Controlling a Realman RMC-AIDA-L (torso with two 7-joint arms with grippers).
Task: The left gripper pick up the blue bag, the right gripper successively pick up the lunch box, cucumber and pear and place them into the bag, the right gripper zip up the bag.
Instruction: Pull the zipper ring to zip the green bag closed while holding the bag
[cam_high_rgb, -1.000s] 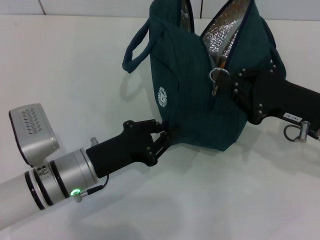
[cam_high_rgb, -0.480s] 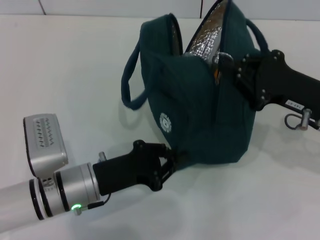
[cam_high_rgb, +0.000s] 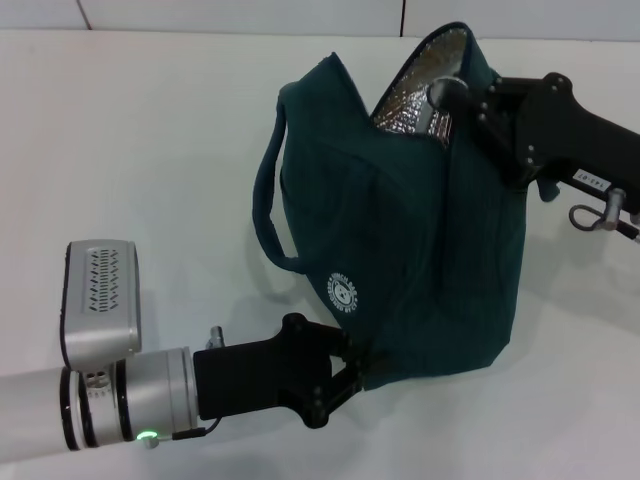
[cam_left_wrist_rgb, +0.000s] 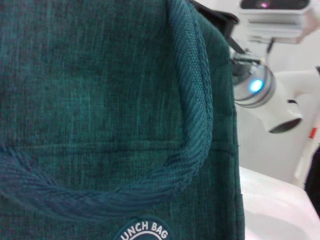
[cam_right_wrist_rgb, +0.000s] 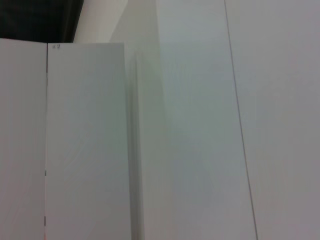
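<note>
The left gripper (cam_high_rgb: 345, 375) pinches the blue bag (cam_high_rgb: 400, 260) at its bottom corner while the right gripper (cam_high_rgb: 450, 95), seemingly clamped on the zipper, sits at the far open end.

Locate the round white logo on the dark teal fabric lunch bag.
In the head view, the round white logo sits low on the dark teal fabric lunch bag, just above the left end effector pinching the bag's bottom corner.

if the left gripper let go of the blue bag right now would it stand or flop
Probably flop. The blue bag looks like soft fabric, creased and leaning between the left gripper at its bottom corner and the right gripper at its mouth. Its loop handle droops limply. It seems unlikely to slip, since the weave looks coarse.
</note>
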